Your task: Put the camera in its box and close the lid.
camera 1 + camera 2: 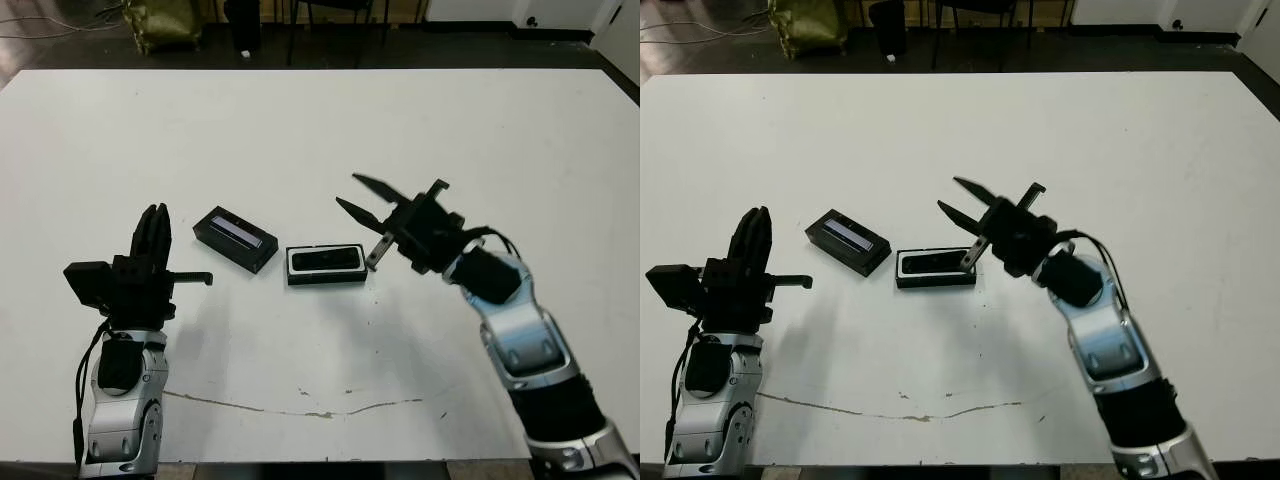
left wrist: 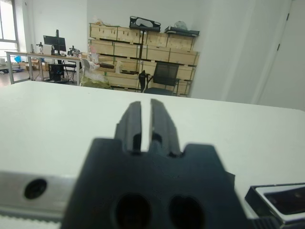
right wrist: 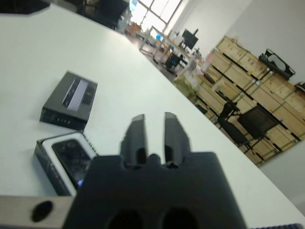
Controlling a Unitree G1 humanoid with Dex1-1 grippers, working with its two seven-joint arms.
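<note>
The box (image 1: 325, 264), a shallow black tray with white lining, lies mid-table, and the slim black camera (image 1: 326, 260) rests inside it. Just to its left the lid (image 1: 235, 238) lies apart at an angle, glossy window up. My right gripper (image 1: 348, 192) hovers open just above and to the right of the box, holding nothing. The right wrist view shows the box (image 3: 47, 160) with the camera (image 3: 71, 156) in it, and the lid (image 3: 70, 98) beyond. My left gripper (image 1: 155, 225) stands shut and empty, left of the lid, pointing away from me.
A thin dark crack (image 1: 300, 402) runs across the white table (image 1: 320, 130) near its front edge. Beyond the far edge are a dark floor, chair legs and an olive bag (image 1: 160, 22).
</note>
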